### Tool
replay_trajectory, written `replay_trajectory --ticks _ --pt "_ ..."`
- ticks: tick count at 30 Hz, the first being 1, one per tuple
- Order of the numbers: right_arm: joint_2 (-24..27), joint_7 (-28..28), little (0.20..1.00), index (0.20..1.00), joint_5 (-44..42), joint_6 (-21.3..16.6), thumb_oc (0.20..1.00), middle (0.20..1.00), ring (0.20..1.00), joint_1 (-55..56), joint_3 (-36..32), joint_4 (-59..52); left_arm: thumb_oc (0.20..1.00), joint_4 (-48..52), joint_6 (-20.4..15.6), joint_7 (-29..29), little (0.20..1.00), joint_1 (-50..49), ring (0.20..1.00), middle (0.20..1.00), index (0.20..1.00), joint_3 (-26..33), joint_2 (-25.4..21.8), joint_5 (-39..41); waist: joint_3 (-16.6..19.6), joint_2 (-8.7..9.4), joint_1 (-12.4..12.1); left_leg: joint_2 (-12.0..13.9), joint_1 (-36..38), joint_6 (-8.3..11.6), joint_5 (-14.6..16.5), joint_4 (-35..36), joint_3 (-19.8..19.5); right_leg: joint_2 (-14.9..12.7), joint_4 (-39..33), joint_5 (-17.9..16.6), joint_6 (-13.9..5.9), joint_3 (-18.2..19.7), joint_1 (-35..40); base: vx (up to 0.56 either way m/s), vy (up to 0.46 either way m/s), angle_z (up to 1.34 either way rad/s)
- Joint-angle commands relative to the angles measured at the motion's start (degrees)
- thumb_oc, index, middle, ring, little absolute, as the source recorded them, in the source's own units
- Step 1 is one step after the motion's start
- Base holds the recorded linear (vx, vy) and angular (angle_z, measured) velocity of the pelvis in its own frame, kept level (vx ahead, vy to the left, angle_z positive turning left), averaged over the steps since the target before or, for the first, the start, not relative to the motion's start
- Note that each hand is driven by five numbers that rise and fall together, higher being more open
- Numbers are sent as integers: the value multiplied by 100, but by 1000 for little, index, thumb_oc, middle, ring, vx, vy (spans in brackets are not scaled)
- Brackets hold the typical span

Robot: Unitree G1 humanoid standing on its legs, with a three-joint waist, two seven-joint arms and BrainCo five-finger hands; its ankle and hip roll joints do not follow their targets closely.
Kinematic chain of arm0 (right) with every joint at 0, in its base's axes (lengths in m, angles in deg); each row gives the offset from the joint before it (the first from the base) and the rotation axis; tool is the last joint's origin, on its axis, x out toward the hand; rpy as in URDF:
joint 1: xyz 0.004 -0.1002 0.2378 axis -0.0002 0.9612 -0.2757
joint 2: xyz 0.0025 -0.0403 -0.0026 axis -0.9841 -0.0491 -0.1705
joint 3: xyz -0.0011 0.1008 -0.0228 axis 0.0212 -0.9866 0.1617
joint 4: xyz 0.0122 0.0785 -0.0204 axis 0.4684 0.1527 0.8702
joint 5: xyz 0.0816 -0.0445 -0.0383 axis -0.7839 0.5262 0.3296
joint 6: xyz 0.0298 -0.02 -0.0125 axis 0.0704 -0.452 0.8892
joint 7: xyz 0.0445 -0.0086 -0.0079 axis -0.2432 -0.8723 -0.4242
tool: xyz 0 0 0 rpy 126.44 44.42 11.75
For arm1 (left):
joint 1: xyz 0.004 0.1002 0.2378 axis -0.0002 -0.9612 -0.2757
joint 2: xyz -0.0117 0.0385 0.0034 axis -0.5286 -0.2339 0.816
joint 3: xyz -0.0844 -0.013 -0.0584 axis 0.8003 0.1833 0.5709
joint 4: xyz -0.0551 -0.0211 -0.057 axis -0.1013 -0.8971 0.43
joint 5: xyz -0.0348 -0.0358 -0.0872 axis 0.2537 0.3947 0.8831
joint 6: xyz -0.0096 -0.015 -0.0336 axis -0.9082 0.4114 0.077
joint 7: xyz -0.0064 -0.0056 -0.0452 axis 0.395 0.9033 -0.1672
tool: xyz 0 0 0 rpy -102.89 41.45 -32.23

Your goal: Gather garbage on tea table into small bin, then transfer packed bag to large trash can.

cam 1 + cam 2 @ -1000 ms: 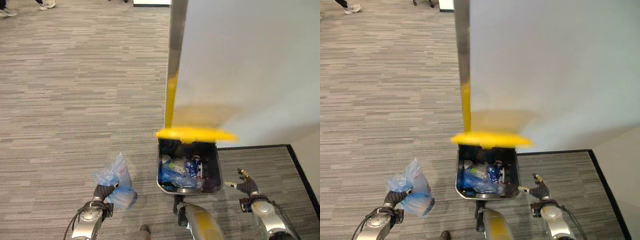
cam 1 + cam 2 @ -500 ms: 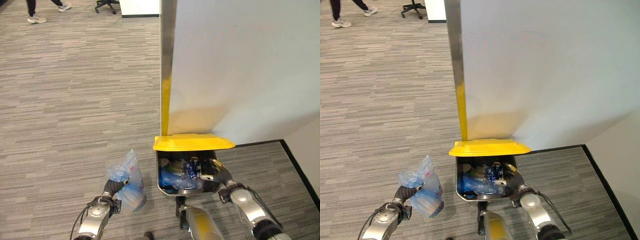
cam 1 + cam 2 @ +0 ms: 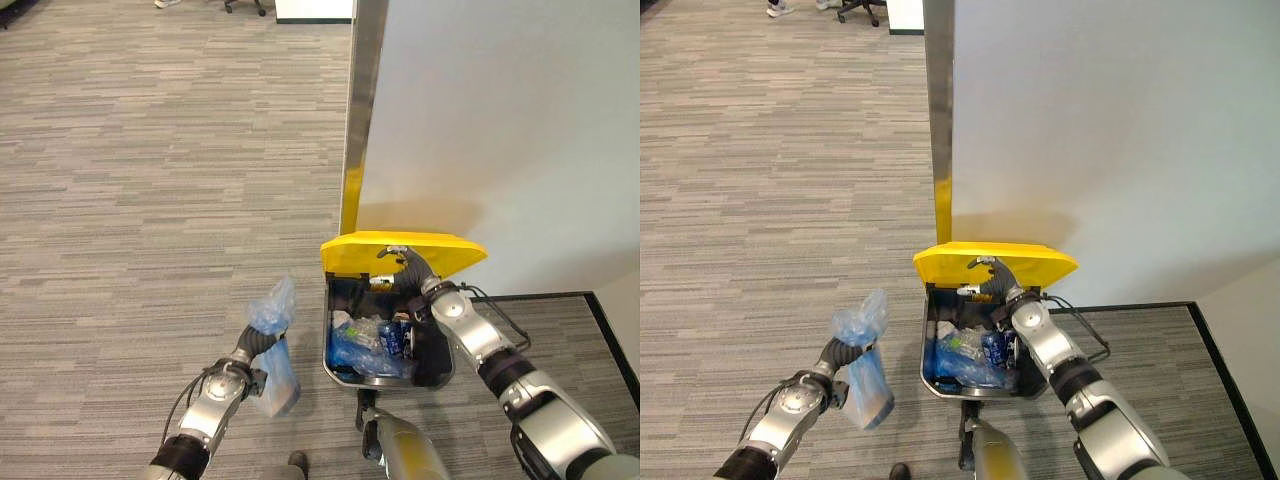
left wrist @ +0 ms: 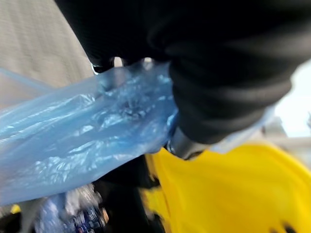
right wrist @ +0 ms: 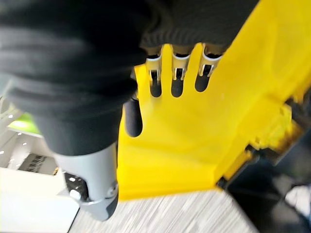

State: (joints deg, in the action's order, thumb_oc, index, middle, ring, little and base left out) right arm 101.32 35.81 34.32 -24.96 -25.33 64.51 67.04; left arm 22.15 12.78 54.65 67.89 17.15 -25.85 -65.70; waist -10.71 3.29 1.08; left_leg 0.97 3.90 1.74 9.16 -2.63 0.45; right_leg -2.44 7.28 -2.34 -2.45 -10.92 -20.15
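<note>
Blue crumpled plastic bag (image 3: 268, 340) hangs bunched in the left hand's (image 3: 243, 362) curled fingers beside the large dark trash can (image 3: 436, 352) (already part full). Right hand (image 3: 412, 272), fingers straight, props its yellow lid (image 3: 440, 250); dropping remains.

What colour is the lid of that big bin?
Yellow lid, clearest in the right wrist view.

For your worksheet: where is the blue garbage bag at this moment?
In the left eye view the blue garbage bag hangs from the left robot hand above the carpet, just left of the open trash can, not yet over it.
</note>
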Motion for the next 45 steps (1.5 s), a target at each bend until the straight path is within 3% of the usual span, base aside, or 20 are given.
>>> replay_trajectory --ticks 1,12,27,28,36,45 --pt "70 -306 1000 1000 -213 -290 1000 1000 1000 -458 -38 29 200 728 -497 -67 200 400 200 200 200 -162 -306 188 -184 303 9 -489 452 -276 1075 -405 76 -293 -721 -811 -629 83 -123 -7 -9 -4" --pt "539 -555 1000 1000 -446 -346 1000 1000 1000 -1314 21 337 200 939 -603 99 200 2033 200 200 200 -1140 -8 66 -423 271 276 -556 324 -293 1108 -458 192 -305 -585 -850 -678 213 -387 -28 8 -7" --pt "374 -675 1000 1000 -462 -310 1000 1000 1000 -1722 418 242 200 -1694 -121 488 200 3135 200 200 200 -1744 457 -1279 -1064 172 650 -623 -189 -259 1083 -726 430 -365 -315 -871 -669 275 -950 -23 1 -8" --pt "331 -687 1000 1000 -418 -323 1000 1000 1000 -1705 462 169 1000 -1942 -53 524 1000 3140 1000 1000 1000 -1709 507 -1399 -1088 154 678 -615 -218 -246 1069 -716 437 -365 -309 -879 -668 257 -989 0 -14 -6" --pt "180 -598 1000 1000 -420 -427 1000 1000 1000 -1394 490 -147 1000 -2043 13 602 1000 2770 1000 1000 1000 -1444 425 -1721 -1038 127 700 -587 -103 -218 1075 -605 519 -374 -323 -907 -682 184 -959 0 -1 -4" --pt "205 -353 1000 1000 -127 -387 1000 1000 1000 -287 108 -955 1000 -1057 -75 571 1000 1648 1000 1000 1000 -504 127 -1035 -758 252 559 -594 83 -261 1170 -748 492 -458 -504 -979 -711 160 -591 -23 -8 3"
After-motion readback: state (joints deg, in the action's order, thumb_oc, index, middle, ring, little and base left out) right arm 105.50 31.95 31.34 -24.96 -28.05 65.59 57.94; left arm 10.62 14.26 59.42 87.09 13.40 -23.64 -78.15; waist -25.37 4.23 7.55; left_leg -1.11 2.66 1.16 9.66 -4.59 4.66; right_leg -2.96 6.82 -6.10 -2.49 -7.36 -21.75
